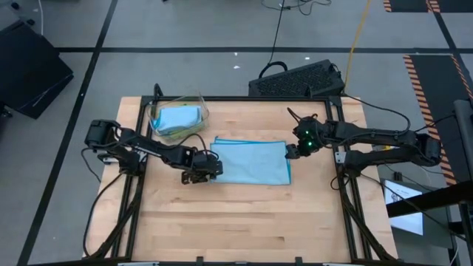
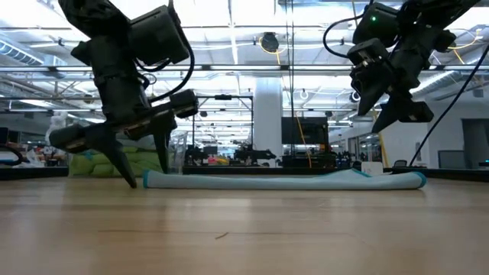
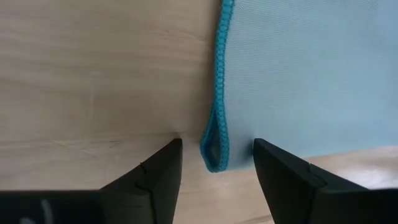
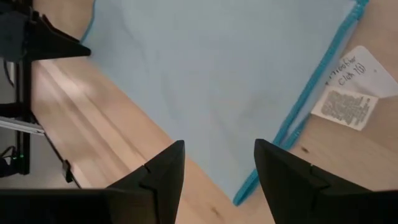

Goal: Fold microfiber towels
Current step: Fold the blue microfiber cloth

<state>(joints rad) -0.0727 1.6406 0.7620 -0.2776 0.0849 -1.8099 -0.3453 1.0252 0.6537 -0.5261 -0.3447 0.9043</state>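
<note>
Lying folded at the table's (image 1: 244, 222) middle, one light blue towel (image 1: 251, 162) looks soft, light and limp, best pinched at corners. Far left, a clear bin (image 1: 201, 111) holds more cloths, number unclear. Left gripper (image 1: 201, 176), open and empty, straddles the near-left corner; right gripper (image 1: 294, 151), also open and empty, hovers above the right edge. Two white tags show.

Bright even overhead light, ceiling strips (image 2: 229, 30) glaring in low view; soft short shadows on table (image 1: 244, 214); wrist views slightly soft, fingers (image 3: 155, 180) dark.
</note>
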